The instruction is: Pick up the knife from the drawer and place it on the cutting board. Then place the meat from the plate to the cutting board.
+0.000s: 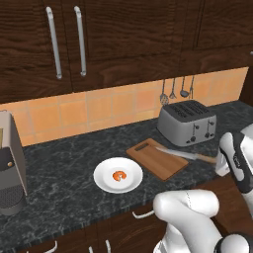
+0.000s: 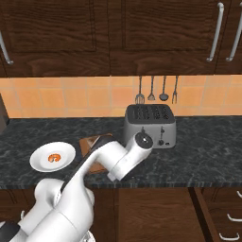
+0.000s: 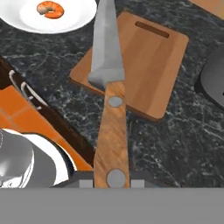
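**Knife held over the cutting board, meat on the plate**

In the left base view you see the knife (image 1: 187, 155) stretched out over the far right corner of the cutting board (image 1: 157, 159), blade toward the board and its tan handle running right toward the white arm. The board lies on the dark table (image 1: 64, 168) just in front of the silver toaster (image 1: 188, 122). The plate (image 1: 118, 174) sits just left of the board, close to its corner, and the meat (image 1: 118, 175) rests near the plate's middle. Below the table edge you can make out a curved silver handle of the drawer (image 1: 143, 214).

In the right base view your arm crosses in front of the board (image 2: 90, 143), hiding most of it. The plate (image 2: 52, 156) sits to the left with the meat (image 2: 55, 157) on it, and the toaster (image 2: 150, 125) stands behind the arm. 4 dark utensils (image 2: 157, 90) hang on the tiled wall above it.

In the hand view the fingers (image 3: 111, 177) are clamped on the butt end of the knife (image 3: 109, 87) handle, holding it. The blade points up the picture, over the near left part of the board (image 3: 144, 65), toward the plate (image 3: 52, 19) and the meat (image 3: 50, 9) at top left. You cannot tell here whether the blade touches the board.
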Controlling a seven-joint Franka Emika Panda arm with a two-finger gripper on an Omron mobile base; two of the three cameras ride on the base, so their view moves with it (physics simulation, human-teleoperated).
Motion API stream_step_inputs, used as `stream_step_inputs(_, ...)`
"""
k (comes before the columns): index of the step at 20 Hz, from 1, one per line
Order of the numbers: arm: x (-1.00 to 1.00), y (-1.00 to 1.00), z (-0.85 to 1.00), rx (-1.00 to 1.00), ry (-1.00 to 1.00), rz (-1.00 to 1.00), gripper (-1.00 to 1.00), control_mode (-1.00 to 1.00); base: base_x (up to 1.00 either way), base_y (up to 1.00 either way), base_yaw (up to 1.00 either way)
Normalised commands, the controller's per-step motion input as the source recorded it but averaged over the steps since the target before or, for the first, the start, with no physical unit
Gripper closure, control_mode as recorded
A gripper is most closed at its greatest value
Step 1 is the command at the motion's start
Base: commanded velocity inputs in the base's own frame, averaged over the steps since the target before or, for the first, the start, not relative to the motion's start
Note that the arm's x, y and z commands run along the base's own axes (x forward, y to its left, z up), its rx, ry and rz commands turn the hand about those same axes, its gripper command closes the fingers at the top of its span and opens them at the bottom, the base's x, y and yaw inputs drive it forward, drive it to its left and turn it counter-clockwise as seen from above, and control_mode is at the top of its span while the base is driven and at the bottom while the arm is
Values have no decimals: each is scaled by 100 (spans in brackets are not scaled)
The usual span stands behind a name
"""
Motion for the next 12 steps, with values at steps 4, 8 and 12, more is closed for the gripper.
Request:
stream_step_inputs(4, 44, 32, 0, 0, 0, -7, 100, -100, 0, 0, 0)
stream_step_inputs(8, 53, 36, 0, 0, 0, -8, 100, -100, 0, 0, 0)
stream_step_inputs(12, 57, 47, 0, 0, 0, -14, 100, -100, 0, 0, 0)
